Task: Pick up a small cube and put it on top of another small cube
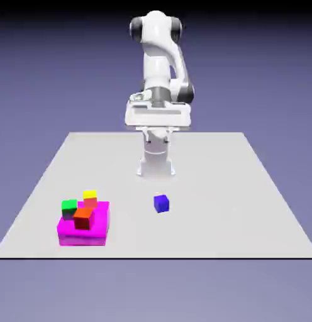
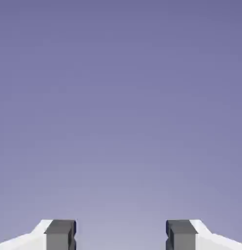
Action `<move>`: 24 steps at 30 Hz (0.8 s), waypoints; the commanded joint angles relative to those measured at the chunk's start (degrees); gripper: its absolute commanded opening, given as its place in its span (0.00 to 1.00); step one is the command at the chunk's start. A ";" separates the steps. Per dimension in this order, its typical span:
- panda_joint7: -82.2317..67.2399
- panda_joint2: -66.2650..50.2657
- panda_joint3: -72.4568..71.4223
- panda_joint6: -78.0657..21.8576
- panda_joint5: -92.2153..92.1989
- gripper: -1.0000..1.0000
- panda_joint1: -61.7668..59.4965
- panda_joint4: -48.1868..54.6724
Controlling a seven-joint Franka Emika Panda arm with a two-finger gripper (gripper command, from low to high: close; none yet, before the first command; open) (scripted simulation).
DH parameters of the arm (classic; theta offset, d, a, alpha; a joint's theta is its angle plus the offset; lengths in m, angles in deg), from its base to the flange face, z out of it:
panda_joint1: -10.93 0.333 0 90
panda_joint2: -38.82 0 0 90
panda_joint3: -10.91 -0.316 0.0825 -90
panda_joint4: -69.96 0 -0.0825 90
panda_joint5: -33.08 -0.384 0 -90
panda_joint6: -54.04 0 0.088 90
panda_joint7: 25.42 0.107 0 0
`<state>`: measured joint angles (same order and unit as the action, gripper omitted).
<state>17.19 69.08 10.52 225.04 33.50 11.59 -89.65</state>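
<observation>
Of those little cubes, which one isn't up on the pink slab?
The blue cube: it sits directly on the table, while the green, yellow and orange-red ones share the slab.

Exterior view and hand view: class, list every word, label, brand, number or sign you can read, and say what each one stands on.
No readable text in either view.
White robot arm: no lettering or brand can be made out; any small marking would be too small to read.
Blue cube, magenta slab and the cubes on it: plain on the faces that show.
Grey fingertips: no marks.
</observation>
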 commanded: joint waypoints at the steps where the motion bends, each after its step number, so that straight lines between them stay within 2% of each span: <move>1: 0.13 -1.99 -0.33 -2.50 0.34 0.50 -0.03 1.15; 24: 3.19 -47.75 -7.80 -59.81 8.22 0.50 -0.65 27.57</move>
<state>20.38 21.33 2.72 165.24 41.71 10.94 -62.09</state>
